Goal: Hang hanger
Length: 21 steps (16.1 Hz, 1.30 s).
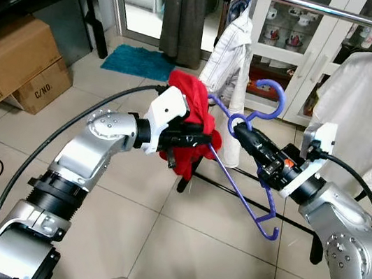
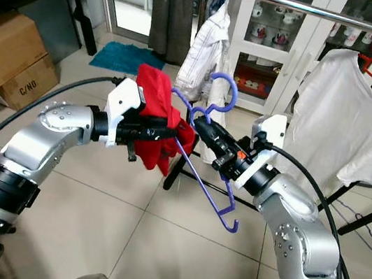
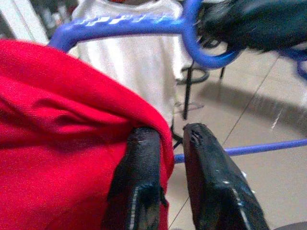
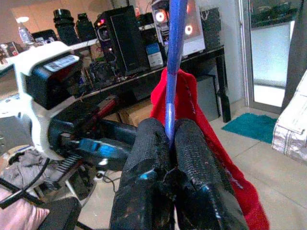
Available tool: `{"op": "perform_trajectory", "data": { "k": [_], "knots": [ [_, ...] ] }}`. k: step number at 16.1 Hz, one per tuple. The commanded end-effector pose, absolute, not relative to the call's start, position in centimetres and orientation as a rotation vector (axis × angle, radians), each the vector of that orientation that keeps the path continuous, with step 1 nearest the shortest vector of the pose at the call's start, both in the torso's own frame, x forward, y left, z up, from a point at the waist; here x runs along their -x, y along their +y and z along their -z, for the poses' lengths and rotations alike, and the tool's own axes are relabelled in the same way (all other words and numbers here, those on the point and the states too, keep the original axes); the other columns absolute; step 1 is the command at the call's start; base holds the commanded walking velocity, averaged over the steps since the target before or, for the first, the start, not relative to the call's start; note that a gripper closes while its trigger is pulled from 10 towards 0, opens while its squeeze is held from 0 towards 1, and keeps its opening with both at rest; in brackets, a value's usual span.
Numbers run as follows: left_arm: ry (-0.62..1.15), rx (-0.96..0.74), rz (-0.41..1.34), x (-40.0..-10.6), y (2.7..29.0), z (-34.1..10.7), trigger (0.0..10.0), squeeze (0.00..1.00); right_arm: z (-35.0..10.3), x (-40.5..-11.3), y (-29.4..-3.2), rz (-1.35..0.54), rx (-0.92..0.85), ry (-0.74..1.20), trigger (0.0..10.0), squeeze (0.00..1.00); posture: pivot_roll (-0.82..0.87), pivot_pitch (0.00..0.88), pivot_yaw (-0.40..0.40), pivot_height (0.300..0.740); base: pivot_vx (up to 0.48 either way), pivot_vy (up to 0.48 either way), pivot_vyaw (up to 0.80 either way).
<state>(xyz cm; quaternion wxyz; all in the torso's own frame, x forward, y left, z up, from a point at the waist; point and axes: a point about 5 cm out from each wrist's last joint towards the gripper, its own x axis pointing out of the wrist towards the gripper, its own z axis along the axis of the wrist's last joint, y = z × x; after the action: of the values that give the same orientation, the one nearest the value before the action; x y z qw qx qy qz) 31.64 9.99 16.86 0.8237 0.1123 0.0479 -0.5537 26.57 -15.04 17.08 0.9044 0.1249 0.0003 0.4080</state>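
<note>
Left eye view, 1 purple hanger (image 1: 249, 185) held mid-air at centre, right gripper (image 1: 238, 129) pinching its neck, 1 red garment (image 1: 191, 130) draped over its left arm, left gripper (image 1: 203, 141) fingers parted at that cloth, 2 white shirts on the far metal rail (image 1: 334, 11).

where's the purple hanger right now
The purple hanger is in mid-air between both arms, its neck pinched by the right gripper, one shoulder under the red garment at the left gripper.
</note>
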Motion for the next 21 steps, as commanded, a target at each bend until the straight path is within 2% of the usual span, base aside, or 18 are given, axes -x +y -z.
{"op": "perform_trajectory", "data": {
  "k": [1, 4, 6, 10, 11, 13, 15, 17, 21],
  "knots": [
    [0.096, -0.221, 1.208, -31.2, 10.1, -17.2, 10.0, 1.00, -18.3, -26.8, -15.2, -0.845, -0.264, -0.051, 0.0, 0.00, -0.17, 0.000, 0.066, 0.740, 0.000, 0.000, 0.00],
    [0.102, -0.214, 1.220, -30.5, 10.8, -17.3, 10.0, 1.00, -18.6, -26.9, -15.7, -0.841, -0.274, -0.058, 0.0, 0.00, -0.16, 0.000, 0.066, 0.740, 0.000, 0.000, 0.00],
    [0.075, -0.233, 1.099, -30.9, 13.2, -18.1, 10.0, 1.00, -18.8, -26.8, -16.6, -0.830, -0.277, -0.058, 0.0, 0.00, -0.16, 0.000, 0.067, 0.740, 0.000, 0.000, 0.00],
    [0.038, -0.215, 1.048, -31.2, 15.7, -19.7, 10.0, 1.00, -18.8, -26.9, -17.5, -0.803, -0.245, -0.041, 0.0, 0.00, -0.16, 0.000, 0.068, 0.740, 0.000, 0.000, 0.00],
    [0.016, -0.242, 0.983, -31.8, 17.2, -20.6, 10.0, 1.00, -18.8, -26.9, -17.8, -0.799, -0.239, -0.037, 0.0, 0.00, -0.16, 0.000, 0.069, 0.740, 0.000, 0.000, 0.00],
    [-0.021, -0.250, 0.911, -32.5, 18.4, -21.5, 10.0, 1.00, -18.8, -26.8, -17.9, -0.801, -0.234, -0.033, 0.0, 0.00, -0.16, 0.000, 0.071, 0.740, 0.000, 0.000, 0.00],
    [-0.055, -0.292, 0.749, -33.5, 20.7, -22.5, 10.0, 1.00, -18.7, -26.6, -18.3, -0.803, -0.193, -0.015, 0.0, 0.00, -0.15, 0.000, 0.075, 0.740, 0.000, 0.000, 0.00],
    [-0.037, -0.290, 0.763, -33.5, 20.8, -22.2, 10.0, 1.00, -18.6, -26.6, -18.8, -0.786, -0.134, 0.011, 0.0, 0.00, -0.15, 0.000, 0.078, 0.740, 0.000, 0.000, 0.00],
    [-0.007, -0.160, 0.862, -32.6, 17.6, -19.6, 10.0, 1.00, -19.6, -26.6, -19.2, -0.757, -0.143, -0.018, 0.0, 0.00, -0.15, 0.000, 0.085, 0.740, 0.000, 0.000, 0.00]
  ]
}}
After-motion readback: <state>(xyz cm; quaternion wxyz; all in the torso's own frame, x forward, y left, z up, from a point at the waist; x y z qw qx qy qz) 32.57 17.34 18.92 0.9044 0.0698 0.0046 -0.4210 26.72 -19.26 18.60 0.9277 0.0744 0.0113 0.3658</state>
